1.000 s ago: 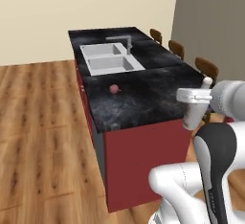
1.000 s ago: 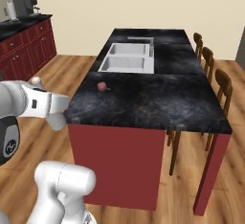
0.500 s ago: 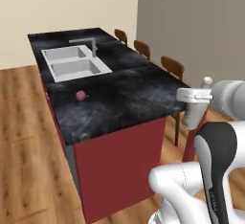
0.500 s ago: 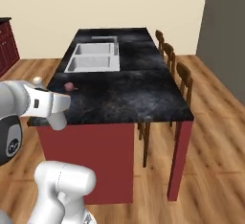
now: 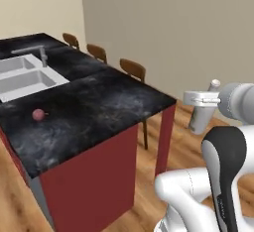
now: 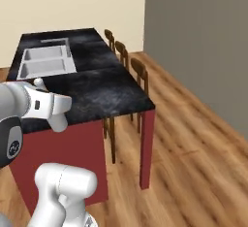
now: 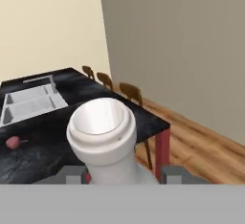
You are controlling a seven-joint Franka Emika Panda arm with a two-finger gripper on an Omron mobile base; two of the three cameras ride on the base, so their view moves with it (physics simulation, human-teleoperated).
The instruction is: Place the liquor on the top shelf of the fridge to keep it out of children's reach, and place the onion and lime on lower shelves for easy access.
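My gripper (image 5: pixel 201 98) is shut on the liquor (image 5: pixel 202 117), a pale grey-white bottle held upright in the air to the right of the island. Seen from the right base, the gripper (image 6: pixel 52 105) carries the bottle (image 6: pixel 59 122) in front of the island's near edge. In the hand view the bottle's cap (image 7: pixel 101 122) sits close up between the fingertips (image 7: pixel 72 175). The onion (image 5: pixel 38 114), a small pinkish-red ball, lies on the black counter near the sink, and appears as the onion (image 7: pixel 13 142) at the left of the hand view. The fridge, its shelves and the lime are out of view.
The island (image 5: pixel 94 107) has a black stone top and red sides, with a double sink (image 5: pixel 20 80) and tap (image 5: pixel 42 55). Three wooden chairs (image 6: pixel 138 73) line its far side. A grey wall (image 6: pixel 203 41) stands to the right, with wooden floor (image 6: pixel 193 163) before it.
The whole picture has slid left, so the base has turned right: the island has moved toward the left edge and the grey wall has come in. The bottle stays in the gripper.
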